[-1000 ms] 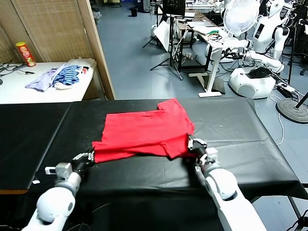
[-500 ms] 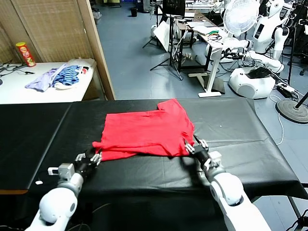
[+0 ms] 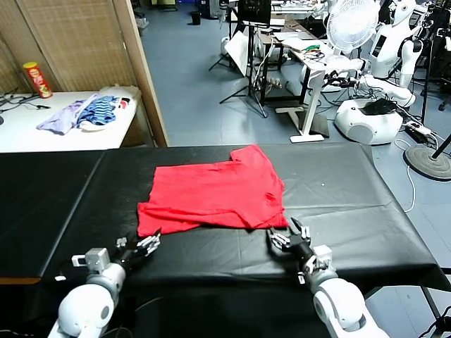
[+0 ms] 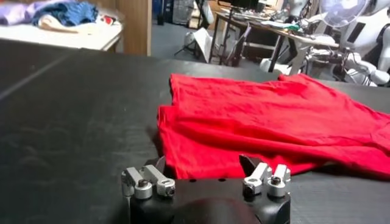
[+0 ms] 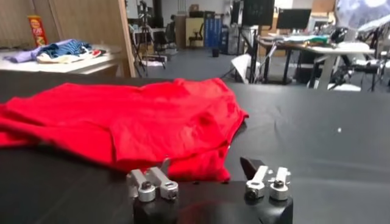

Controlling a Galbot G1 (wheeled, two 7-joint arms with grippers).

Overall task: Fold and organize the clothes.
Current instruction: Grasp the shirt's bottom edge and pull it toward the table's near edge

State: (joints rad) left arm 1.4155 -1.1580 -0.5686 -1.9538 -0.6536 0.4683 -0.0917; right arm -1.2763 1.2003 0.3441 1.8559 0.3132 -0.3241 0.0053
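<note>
The red T-shirt (image 3: 211,193) lies folded on the black table (image 3: 352,183), with one sleeve pointing to the far side. My left gripper (image 3: 146,244) stands open just in front of the shirt's near left corner, apart from the cloth. In the left wrist view the gripper (image 4: 204,163) has nothing between its fingers and the shirt (image 4: 256,122) lies ahead. My right gripper (image 3: 285,238) is open too, just in front of the near right corner. The right wrist view shows that gripper (image 5: 206,164) empty, the shirt (image 5: 122,115) beyond it.
A white side table (image 3: 28,134) at the far left holds lilac and blue-striped garments (image 3: 84,113) and a red can (image 3: 36,79). A wooden post (image 3: 144,77) stands behind the black table. Desks, a fan (image 3: 352,24) and white robots fill the background.
Both grippers let go of the shirt's near edge and drew back toward the table's front. The shirt's near corners now lie flat on the table.
</note>
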